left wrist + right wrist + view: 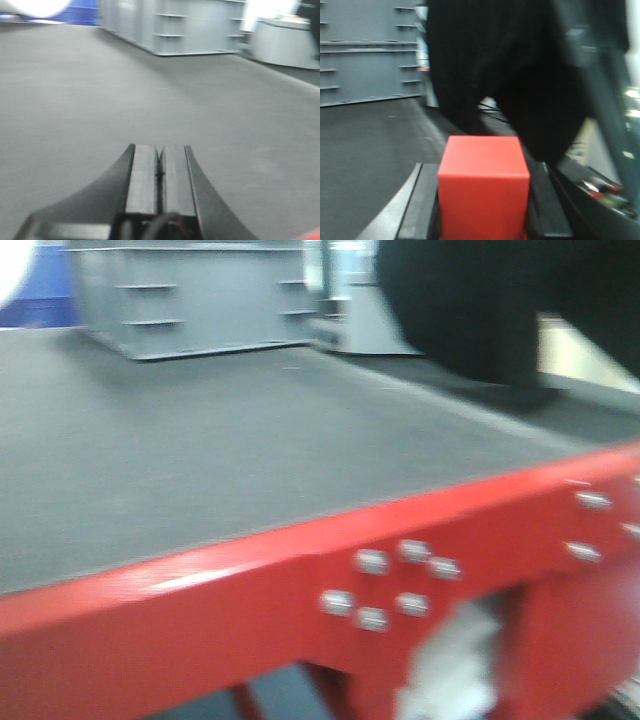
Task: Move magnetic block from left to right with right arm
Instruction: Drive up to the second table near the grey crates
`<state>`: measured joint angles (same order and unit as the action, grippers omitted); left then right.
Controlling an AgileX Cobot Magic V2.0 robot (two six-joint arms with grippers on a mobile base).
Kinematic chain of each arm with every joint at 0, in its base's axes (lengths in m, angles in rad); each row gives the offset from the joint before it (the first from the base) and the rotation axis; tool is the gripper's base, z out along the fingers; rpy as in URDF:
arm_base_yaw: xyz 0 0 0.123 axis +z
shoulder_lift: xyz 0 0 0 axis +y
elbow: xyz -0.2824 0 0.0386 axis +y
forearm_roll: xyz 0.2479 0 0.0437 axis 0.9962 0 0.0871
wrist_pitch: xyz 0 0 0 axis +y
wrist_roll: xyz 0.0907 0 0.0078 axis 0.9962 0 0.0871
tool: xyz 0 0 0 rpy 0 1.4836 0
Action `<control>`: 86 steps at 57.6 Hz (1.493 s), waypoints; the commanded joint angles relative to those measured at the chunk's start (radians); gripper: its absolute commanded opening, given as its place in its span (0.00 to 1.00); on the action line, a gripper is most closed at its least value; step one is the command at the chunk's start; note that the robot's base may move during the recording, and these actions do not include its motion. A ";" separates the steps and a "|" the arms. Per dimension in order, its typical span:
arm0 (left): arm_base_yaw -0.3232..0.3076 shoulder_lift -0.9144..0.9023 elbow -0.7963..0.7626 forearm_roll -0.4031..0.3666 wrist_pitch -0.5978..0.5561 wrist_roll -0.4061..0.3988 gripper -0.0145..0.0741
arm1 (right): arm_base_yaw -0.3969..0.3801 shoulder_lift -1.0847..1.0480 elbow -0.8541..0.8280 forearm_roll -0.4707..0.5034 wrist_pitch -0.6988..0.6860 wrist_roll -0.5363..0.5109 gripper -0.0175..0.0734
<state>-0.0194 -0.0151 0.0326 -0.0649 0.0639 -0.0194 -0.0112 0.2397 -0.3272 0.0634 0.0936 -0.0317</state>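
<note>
Grasp of the small matte red magnetic block by the right pincer, seen from the right wrist. The block sits between the two dark flat fingers, which pinch its opposite side faces; its top and near face show free. Whether it rests on the grey matted desk or hangs above it cannot be told, and the front view does not show the block at all.

Judged handling: rigid, light and not fragile. The smooth faces may slip under a weak squeeze, so a square hold on two parallel faces, as here, suits it. Its magnetism may tug it toward any steel nearby, perhaps the red painted desk frame with its silver bolts.

Pose: the right wrist is roughly level, looking along the desk toward a blurred dark mass that cannot be identified. The left pincer lies low over bare desk, its fingers pressed together and holding nothing. All three views are blurred.
</note>
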 commanded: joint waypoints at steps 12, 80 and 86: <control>-0.002 -0.008 0.008 -0.003 -0.084 -0.002 0.03 | -0.004 0.007 -0.030 0.001 -0.088 -0.010 0.46; -0.002 -0.008 0.008 -0.003 -0.084 -0.002 0.03 | -0.004 0.007 -0.030 0.001 -0.088 -0.010 0.46; -0.002 -0.008 0.008 -0.003 -0.084 -0.002 0.03 | -0.004 0.007 -0.030 0.001 -0.088 -0.010 0.46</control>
<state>-0.0194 -0.0151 0.0326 -0.0649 0.0639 -0.0194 -0.0112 0.2397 -0.3272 0.0634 0.0936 -0.0317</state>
